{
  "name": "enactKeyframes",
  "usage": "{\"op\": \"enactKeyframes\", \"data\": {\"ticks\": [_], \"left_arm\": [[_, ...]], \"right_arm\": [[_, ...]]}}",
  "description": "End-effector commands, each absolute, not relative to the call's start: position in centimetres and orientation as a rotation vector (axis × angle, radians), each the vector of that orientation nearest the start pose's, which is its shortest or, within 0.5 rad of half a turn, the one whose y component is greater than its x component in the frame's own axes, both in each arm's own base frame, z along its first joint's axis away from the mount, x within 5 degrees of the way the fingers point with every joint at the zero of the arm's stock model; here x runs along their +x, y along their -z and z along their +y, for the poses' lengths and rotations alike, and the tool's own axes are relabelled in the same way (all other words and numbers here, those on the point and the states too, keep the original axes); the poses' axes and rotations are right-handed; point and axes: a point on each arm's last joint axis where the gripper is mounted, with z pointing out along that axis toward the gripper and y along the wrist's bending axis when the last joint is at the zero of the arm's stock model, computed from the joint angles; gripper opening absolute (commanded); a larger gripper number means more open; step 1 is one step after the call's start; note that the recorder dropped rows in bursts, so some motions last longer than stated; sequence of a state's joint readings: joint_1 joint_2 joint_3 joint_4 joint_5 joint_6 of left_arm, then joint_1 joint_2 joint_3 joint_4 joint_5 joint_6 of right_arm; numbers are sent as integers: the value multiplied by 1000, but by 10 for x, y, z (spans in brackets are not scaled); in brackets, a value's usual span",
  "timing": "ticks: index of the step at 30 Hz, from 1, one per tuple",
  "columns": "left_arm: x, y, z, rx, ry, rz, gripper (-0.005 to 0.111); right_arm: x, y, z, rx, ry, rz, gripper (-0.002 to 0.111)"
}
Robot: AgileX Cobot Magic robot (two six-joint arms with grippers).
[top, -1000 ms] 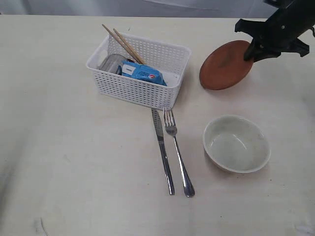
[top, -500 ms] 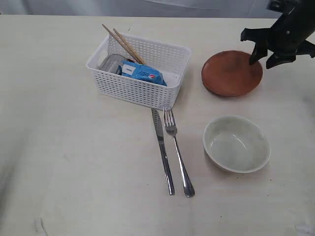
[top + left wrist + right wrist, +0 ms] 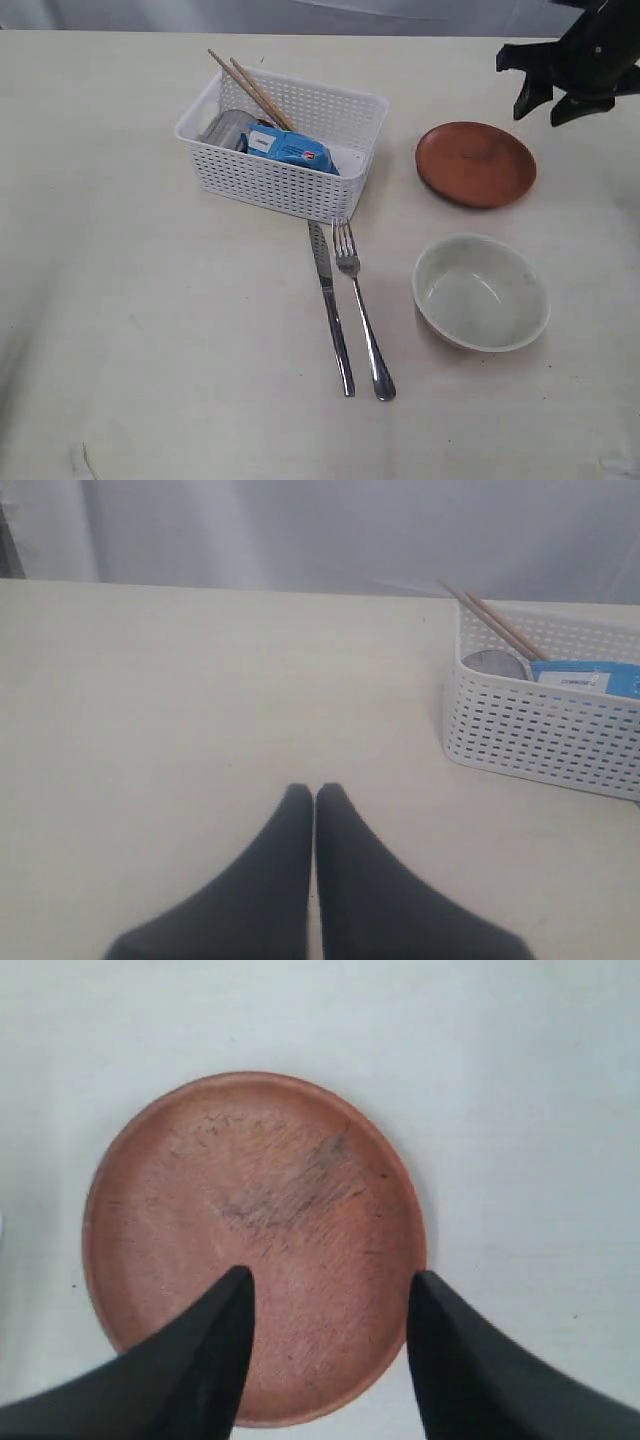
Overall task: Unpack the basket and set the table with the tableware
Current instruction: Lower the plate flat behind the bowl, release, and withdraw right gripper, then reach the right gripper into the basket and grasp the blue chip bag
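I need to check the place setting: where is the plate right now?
In the exterior view the plate lies flat on the table at the right, right of the basket and beyond the bowl, below the open right gripper.

No text, brand or number is legible anywhere; the blue packet in the basket carries a white label patch with print too small to read.

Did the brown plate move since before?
Yes. The round brown wooden plate was tipped up a second ago; now it lies flat, farther from the white plastic basket and nearer the cream bowl.
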State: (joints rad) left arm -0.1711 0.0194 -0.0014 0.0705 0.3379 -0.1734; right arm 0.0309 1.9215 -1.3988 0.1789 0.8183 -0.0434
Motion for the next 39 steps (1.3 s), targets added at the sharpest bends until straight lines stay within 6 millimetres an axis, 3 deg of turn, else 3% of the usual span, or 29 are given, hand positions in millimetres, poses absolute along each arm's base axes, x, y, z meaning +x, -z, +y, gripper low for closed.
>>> {"op": "enactKeyframes", "data": {"ticks": [1, 3, 6, 9, 14, 20, 23, 26, 39], "left_arm": [[55, -182, -8, 41, 180, 1836, 1], [55, -182, -8, 41, 180, 1836, 1], [55, -182, -8, 41, 180, 1836, 1], [55, -182, -8, 41, 180, 1836, 1], [55, -182, -8, 41, 180, 1836, 1], [55, -182, -8, 41, 180, 1836, 1], [55, -182, -8, 41, 180, 1836, 1], [55, -182, -8, 41, 180, 1836, 1], [55, -182, -8, 41, 180, 1836, 1]], "right_arm": [[388, -284, 76, -324, -244, 2675, 47], [380, -303, 112, -525, -271, 2666, 51], [364, -313, 167, -821, -281, 2607, 69], [343, -302, 215, -1087, -290, 2557, 67], [331, -273, 252, -1254, -293, 2572, 68], [328, -241, 275, -1369, -99, 2561, 68], [334, -230, 274, -1345, 21, 2574, 68], [336, -220, 275, -1332, 31, 2604, 68], [343, -224, 281, -1268, 0, 2559, 63]]}}
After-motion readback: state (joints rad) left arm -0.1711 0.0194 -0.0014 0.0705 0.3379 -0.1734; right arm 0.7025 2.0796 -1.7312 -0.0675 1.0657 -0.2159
